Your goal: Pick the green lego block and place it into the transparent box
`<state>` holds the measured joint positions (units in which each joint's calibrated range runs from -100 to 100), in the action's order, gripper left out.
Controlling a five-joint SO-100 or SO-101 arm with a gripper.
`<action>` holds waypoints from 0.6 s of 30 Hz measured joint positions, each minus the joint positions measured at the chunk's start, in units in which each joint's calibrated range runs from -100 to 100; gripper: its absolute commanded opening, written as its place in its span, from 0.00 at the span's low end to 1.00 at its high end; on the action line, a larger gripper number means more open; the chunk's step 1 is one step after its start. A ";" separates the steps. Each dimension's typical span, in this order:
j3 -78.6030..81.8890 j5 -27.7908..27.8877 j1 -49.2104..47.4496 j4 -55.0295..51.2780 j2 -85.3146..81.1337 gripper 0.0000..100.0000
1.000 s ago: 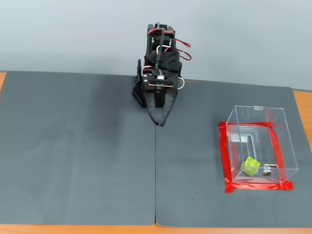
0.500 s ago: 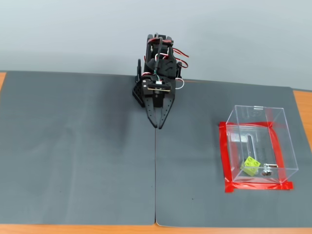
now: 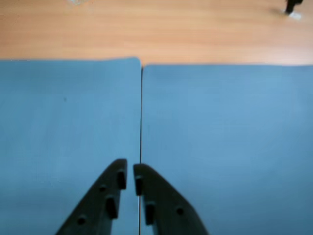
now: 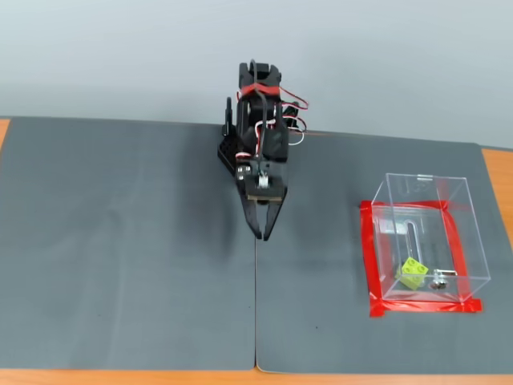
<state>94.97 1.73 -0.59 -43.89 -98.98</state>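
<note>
1. Green lego block [image 4: 414, 273] sits inside the transparent box [image 4: 425, 241], by its near wall.
2. Gripper [image 4: 262, 234] closed, empty – well left of the box, over the mat seam [image 3: 141, 112].
3. Risk: any sweep toward the box could knock it off its red tape [image 4: 368, 257] outline.
</note>
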 measured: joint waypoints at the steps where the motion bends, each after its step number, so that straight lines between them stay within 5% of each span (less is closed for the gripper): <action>1: 1.08 -0.05 0.00 0.00 0.25 0.02; 18: 3.05 -0.24 0.00 -16.91 0.00 0.02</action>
<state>98.02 1.49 -0.59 -60.80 -98.98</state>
